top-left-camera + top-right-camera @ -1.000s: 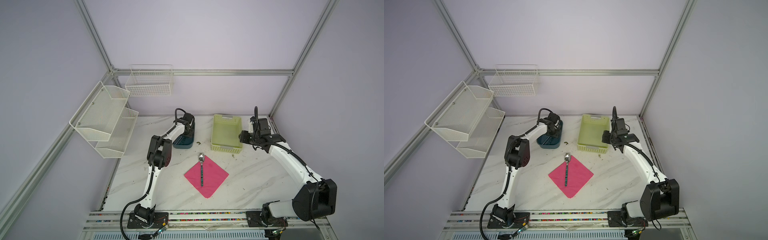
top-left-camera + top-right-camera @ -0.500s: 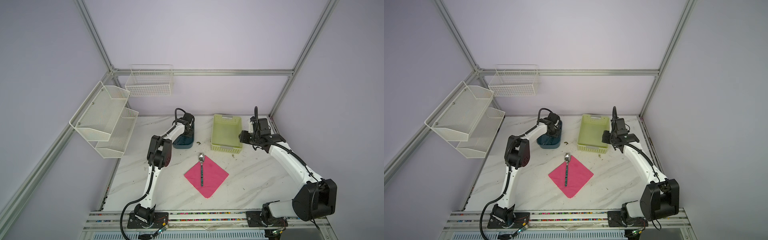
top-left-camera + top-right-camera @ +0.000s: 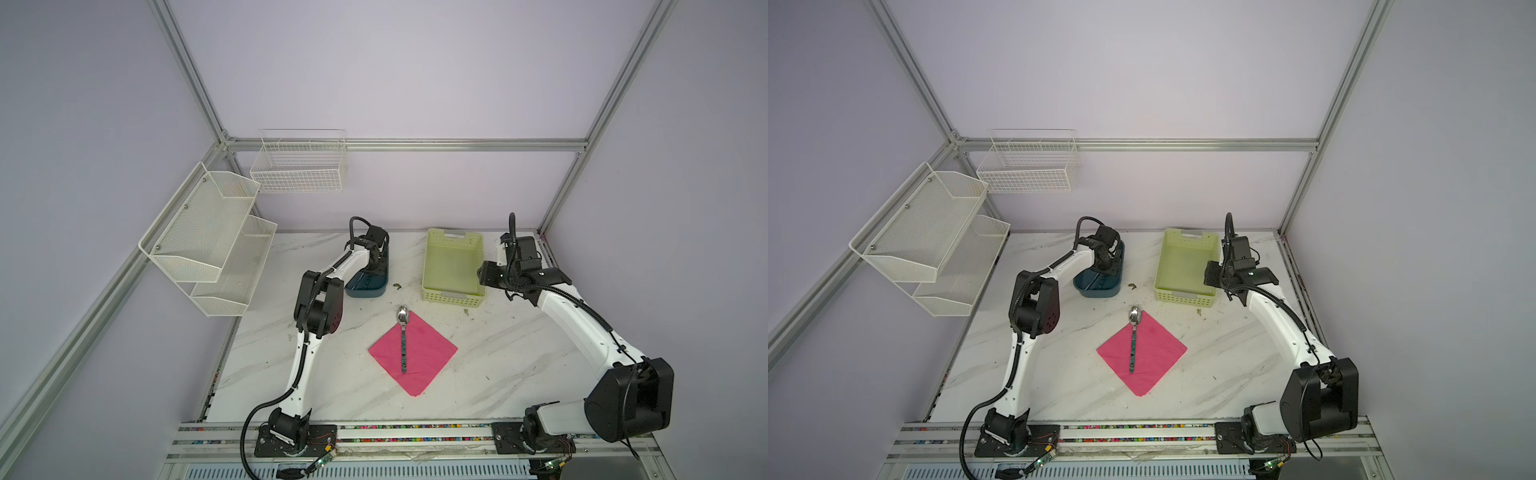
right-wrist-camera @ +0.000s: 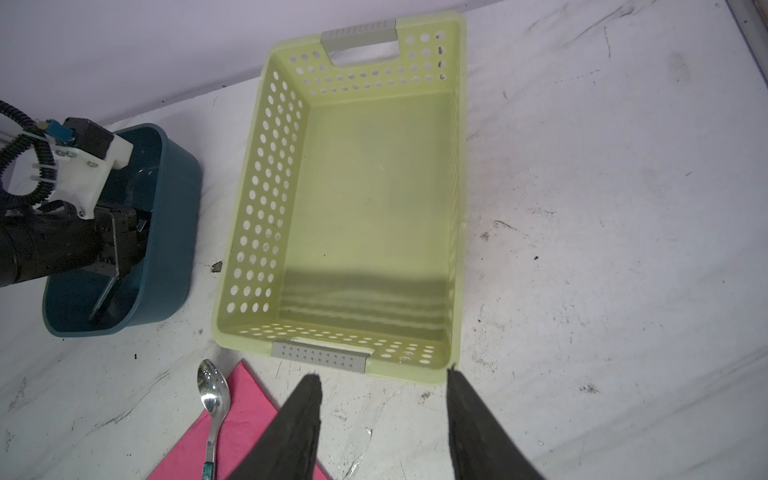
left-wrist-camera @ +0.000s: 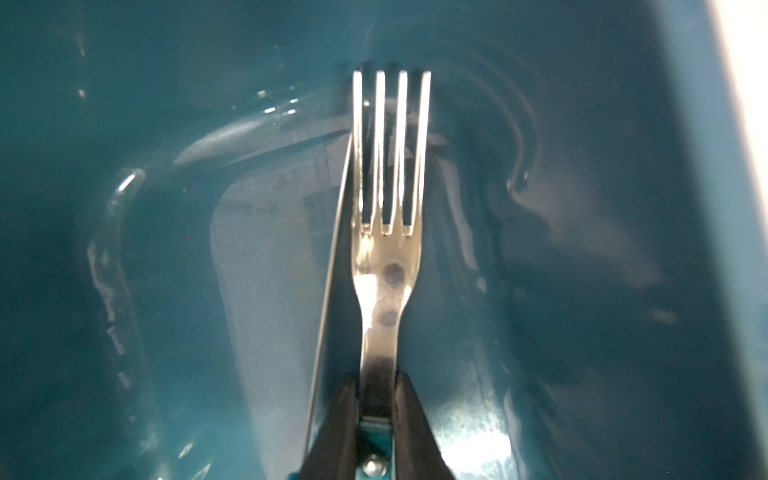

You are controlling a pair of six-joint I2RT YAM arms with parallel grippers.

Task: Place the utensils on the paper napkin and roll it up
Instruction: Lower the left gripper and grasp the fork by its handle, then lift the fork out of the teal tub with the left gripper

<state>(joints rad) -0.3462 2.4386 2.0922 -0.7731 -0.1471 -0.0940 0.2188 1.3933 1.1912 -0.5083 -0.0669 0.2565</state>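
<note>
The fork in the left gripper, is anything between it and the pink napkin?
Only the wall of the teal tub: the left gripper holds the fork inside it, so the fork must lift out first. Past the wall nothing visible blocks the way to the napkin, where the spoon lies along the middle.

The left arm (image 3: 303, 365) and right arm (image 3: 582, 324) have white links, bulky black joints and black corrugated cables (image 4: 12, 111). The right gripper (image 4: 381, 373) has black tapered fingers (image 4: 299, 428). A white bracket (image 4: 79, 183) shows silver screws (image 4: 90, 164).
</note>
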